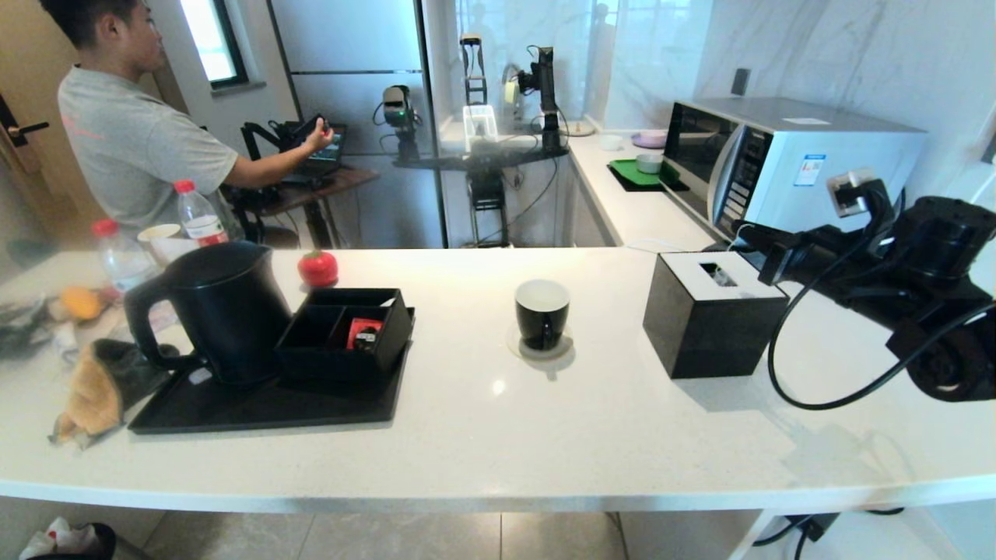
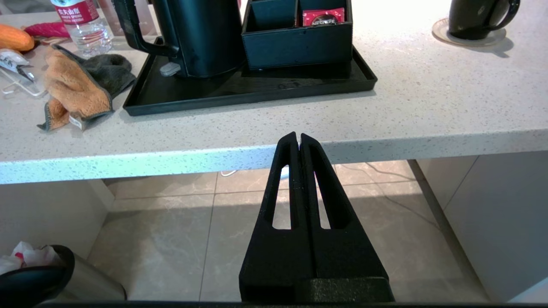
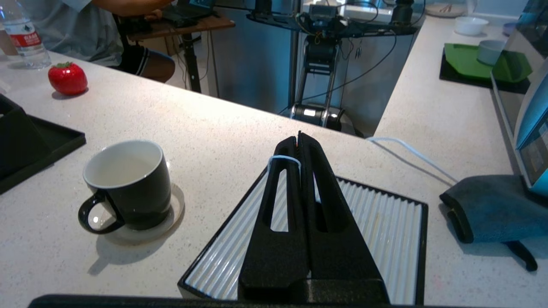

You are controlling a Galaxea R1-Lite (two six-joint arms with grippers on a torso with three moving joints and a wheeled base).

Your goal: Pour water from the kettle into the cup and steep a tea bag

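Note:
The black kettle stands on a black tray at the counter's left. The black cup with a white inside sits on a coaster mid-counter, its inside looking dry. My right gripper hovers over a black tissue box to the right of the cup. It is shut, and a thin white string loops over one finger and runs in between the jaws. The tea bag's pouch is hidden. My left gripper is shut and empty, low in front of the counter edge.
A black organizer with a red packet shares the tray. A cloth, bottles and a red tomato-shaped item lie at the left. At the right are a microwave, a grey cloth and a white cable. A person sits behind.

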